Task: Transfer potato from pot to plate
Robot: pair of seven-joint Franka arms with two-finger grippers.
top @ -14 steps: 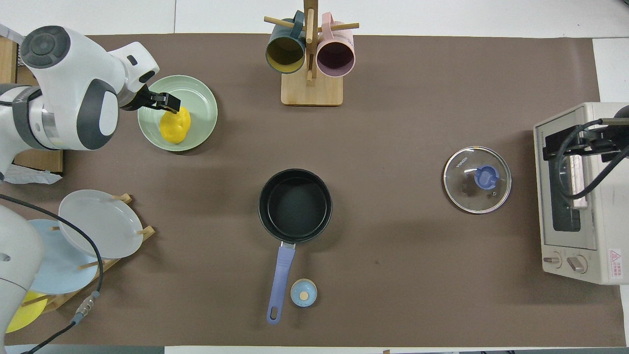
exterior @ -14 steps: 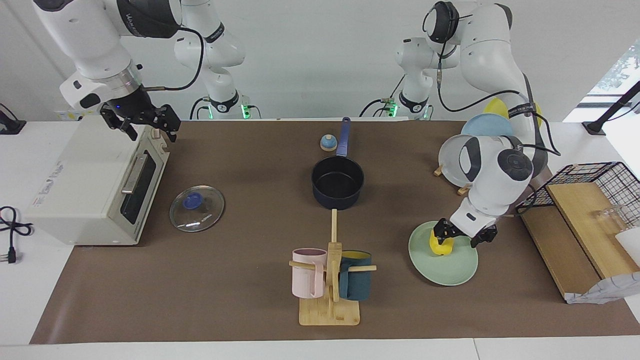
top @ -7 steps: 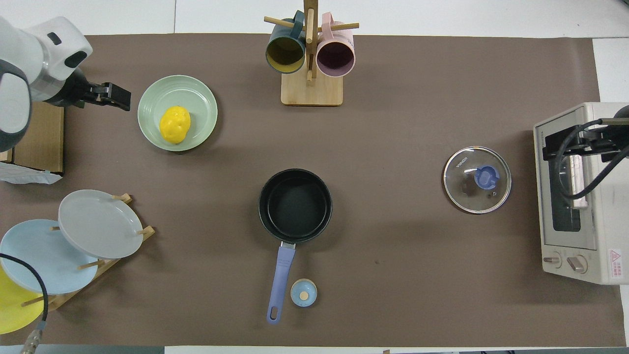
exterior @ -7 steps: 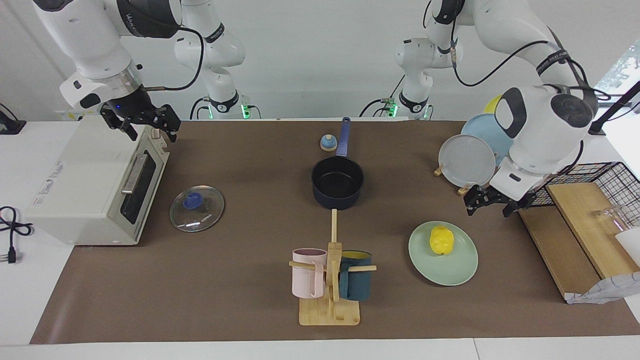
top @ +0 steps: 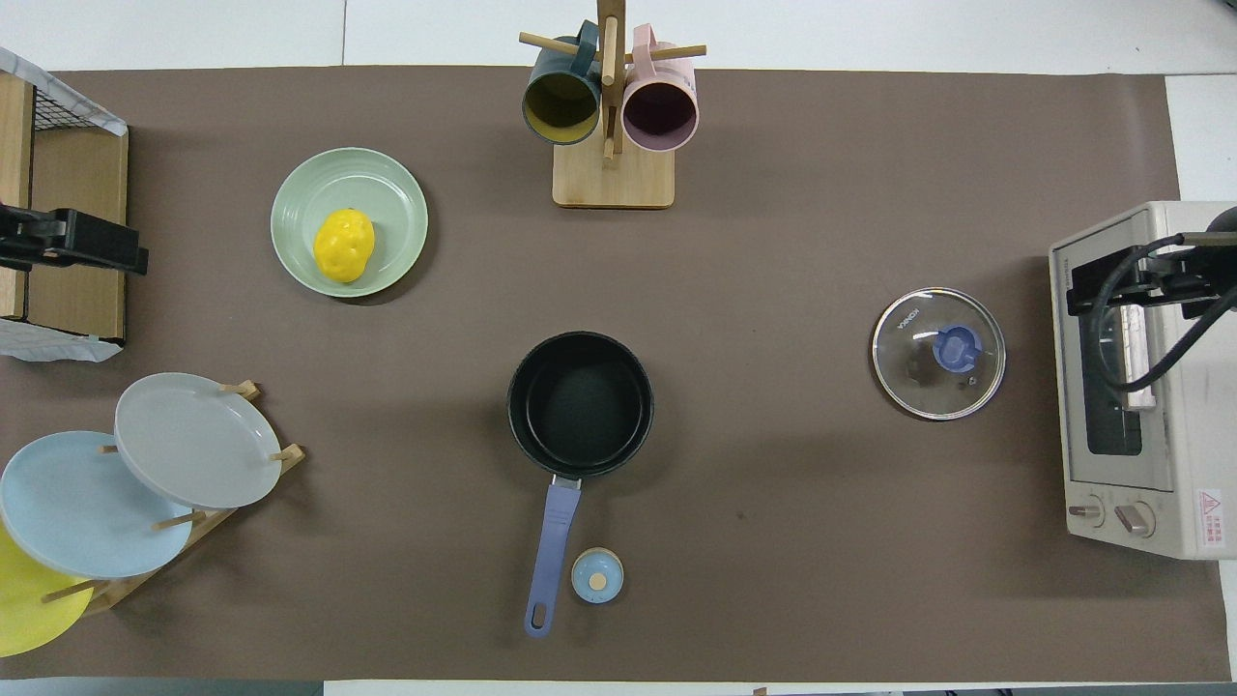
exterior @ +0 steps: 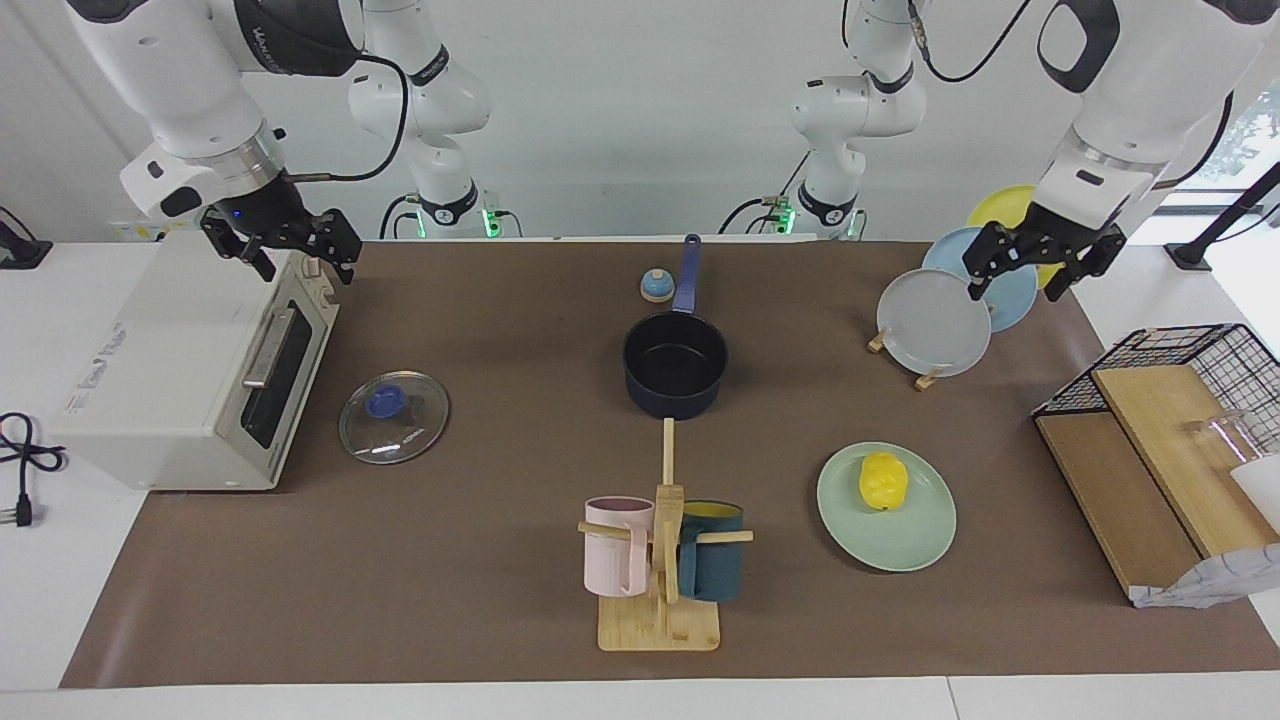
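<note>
White bench (exterior: 60, 600), covered by a brown mat (exterior: 480, 520); plain white wall at the robots' end.

Potato (exterior: 883, 479) sits on the green plate (exterior: 900, 545), toward the left arm's end of the bench. Pot (exterior: 675, 365) is mid-mat, dark inside, nothing in it, blue handle pointing at the robots. A small blue knob (exterior: 656, 286) lies just beside the handle.

Left tool (exterior: 1040, 262) is up in the air near the plate rack (exterior: 925, 380), fingers apart, holding nothing. Right tool (exterior: 290, 250) hangs over the toaster oven (exterior: 190, 370), fingers apart, also holding nothing; that arm waits.

Glass lid (exterior: 393, 417) with a blue knob lies flat in front of the oven. Mug stand (exterior: 660, 610) carries a pink mug (exterior: 615, 545) and a teal mug (exterior: 712, 565), farther from the robots than the pot. Wire basket and wood boards (exterior: 1150, 450) sit at the left arm's end.

Writing: the lid rim has a short printed word, unreadable. The oven has a red warning sticker (top: 1209, 504) by its two dials and print on top, unreadable. The right arm's dark band carries white lettering, unreadable.
</note>
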